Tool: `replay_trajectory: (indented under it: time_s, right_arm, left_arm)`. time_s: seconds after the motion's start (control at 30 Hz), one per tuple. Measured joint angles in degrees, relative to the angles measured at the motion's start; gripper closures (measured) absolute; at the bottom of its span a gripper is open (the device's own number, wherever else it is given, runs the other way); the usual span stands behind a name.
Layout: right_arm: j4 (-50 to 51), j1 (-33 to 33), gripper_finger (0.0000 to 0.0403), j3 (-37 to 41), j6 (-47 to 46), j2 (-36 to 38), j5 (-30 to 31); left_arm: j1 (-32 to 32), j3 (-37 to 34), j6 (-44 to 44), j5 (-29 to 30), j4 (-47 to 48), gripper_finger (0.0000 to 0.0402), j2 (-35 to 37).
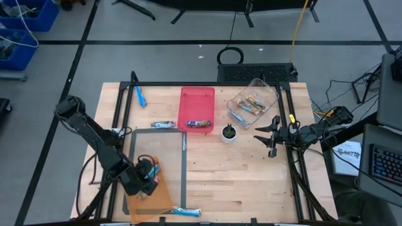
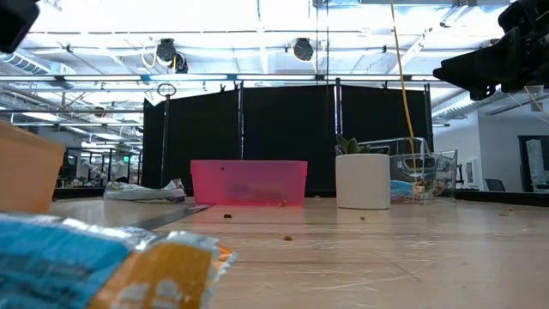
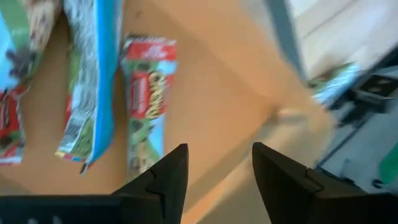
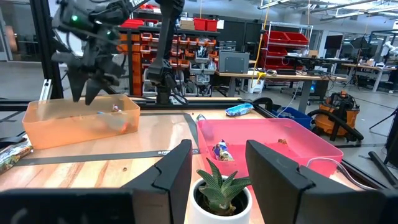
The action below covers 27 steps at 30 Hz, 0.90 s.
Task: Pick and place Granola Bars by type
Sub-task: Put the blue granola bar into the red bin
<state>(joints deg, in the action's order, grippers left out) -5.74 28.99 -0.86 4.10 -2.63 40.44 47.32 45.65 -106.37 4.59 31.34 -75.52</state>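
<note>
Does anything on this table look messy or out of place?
Yes. Several granola bars lie loose on the wood instead of in a bin: a blue one near the far left, one beside the pink bin, another at the near edge.

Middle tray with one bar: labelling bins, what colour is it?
Pink tray; clearest in the high view.

Little can be read here. In the left wrist view, one granola bar (image 3: 147, 99) in the orange bin (image 3: 230, 112) carries a red label with pale lettering that seems to begin "Che", though blur hides the rest. The print on the other wrappers cannot be made out.
</note>
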Motion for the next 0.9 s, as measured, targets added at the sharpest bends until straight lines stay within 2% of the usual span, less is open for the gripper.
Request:
replay_trajectory:
  time_s: [0.13, 0.43, 0.67, 0.9]
  right_arm:
    - [0.0, 0.0, 0.0261, 0.0, 0.0, 0.0, 0.0]
    - [0.0, 0.0, 0.0261, 0.0, 0.0, 0.0, 0.0]
    - [0.0, 0.0, 0.0261, 0.0, 0.0, 0.0, 0.0]
    - [0.0, 0.0, 0.0261, 0.0, 0.0, 0.0, 0.0]
  left_arm:
    - [-3.0, 0.0, 5.2, 1.1, 0.4, 0.0221, 4.2]
    - [-14.8, 0.0, 27.0, 1.4, 0.5, 0.0247, 13.0]
    - [-25.3, 0.2, 43.6, -2.0, -2.0, 0.0264, 18.2]
    - [-33.2, 7.7, 57.9, -5.3, 1.2, 0.0266, 19.8]
